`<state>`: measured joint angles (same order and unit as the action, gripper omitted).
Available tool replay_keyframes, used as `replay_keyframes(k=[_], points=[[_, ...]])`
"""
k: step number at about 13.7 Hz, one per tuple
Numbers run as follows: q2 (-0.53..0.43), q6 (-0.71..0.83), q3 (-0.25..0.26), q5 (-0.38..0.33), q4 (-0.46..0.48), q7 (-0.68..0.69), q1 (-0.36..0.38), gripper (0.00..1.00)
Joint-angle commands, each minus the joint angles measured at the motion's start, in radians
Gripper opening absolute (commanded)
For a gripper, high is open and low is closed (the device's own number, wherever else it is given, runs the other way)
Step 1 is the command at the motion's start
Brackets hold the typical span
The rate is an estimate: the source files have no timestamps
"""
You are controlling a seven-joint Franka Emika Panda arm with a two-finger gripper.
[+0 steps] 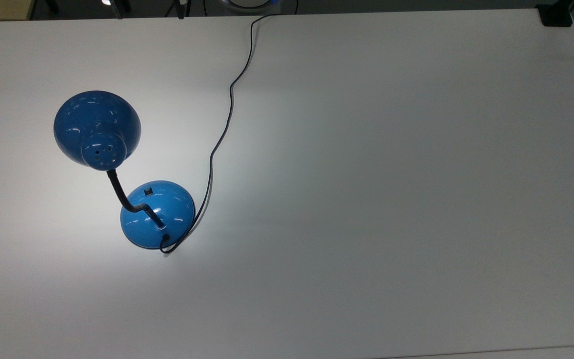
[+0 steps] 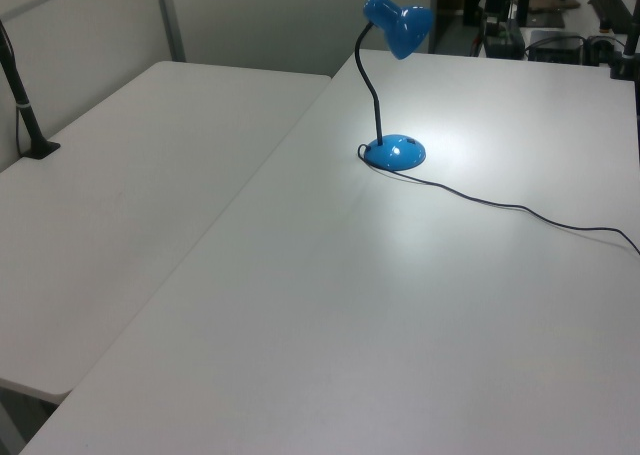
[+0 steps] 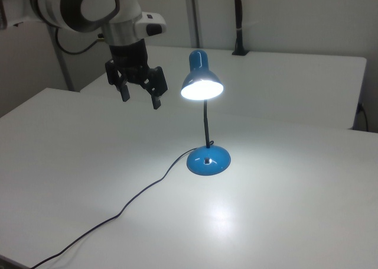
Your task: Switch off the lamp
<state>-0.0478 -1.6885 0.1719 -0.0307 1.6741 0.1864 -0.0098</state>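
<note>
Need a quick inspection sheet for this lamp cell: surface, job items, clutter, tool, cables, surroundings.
Surface: white table, bright pool of light around the lamp base.
Job's things: blue lamp upright and lit; small black switch on the base.
Clutter: nothing seen.
Tool: tool open, in the air to the right view's left of the shade, touching nothing.
Cables: thin black cord runs from the base across the table and off its edge.
Surroundings: second white table alongside; black post at the far edge.
</note>
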Motion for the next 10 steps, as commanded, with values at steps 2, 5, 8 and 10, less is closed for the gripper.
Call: replay_keyframes(k=[2, 5, 8, 10], points=[[0.002, -0.011, 0.003, -0.008, -0.007, -0.016, 0.008, 1.00], [-0.001, -0.007, 0.006, -0.012, -0.007, -0.015, 0.007, 1.00], [-0.006, -0.002, 0.015, -0.011, -0.002, 0.066, -0.007, 1.00], [0.003, -0.003, 0.021, -0.009, 0.010, 0.362, -0.047, 1.00]])
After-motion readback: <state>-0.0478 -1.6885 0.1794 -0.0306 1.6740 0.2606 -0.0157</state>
